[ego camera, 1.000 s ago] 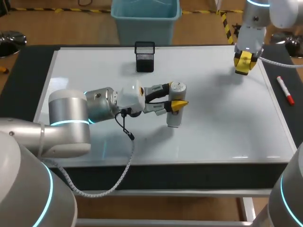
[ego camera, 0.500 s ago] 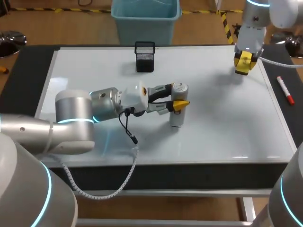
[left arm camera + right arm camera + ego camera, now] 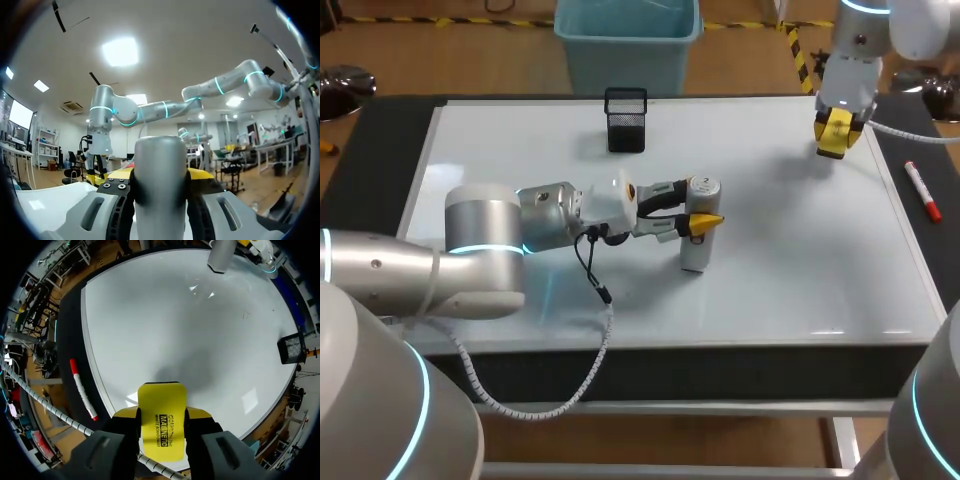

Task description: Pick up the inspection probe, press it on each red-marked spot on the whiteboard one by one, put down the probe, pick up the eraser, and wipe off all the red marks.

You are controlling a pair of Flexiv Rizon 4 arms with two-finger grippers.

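Inspection probe, where is it, and who has it?

— It stands upright near the middle of the whiteboard, its foot on the white surface or just above it; I cannot tell which. The left end effector comes in level from the left and grips it across the upper body, one yellow tip on each side.

Why hold it high and sideways like that?

— My guess is that it keeps the shaft vertical and the foot unobstructed, so that a press goes straight down onto a spot. I can make out no red marks on the board from here, though.

And the other arm?

— The right end effector hangs above the far right corner of the board, closed on the yellow eraser. It is well clear of the probe, probably parked for the wiping step.

Any writing?

— There is black print on the eraser's face and a small mark on the probe's cap.

Anything else on the bench?

— A black mesh cup at the far edge and a red marker on the dark strip to the right.
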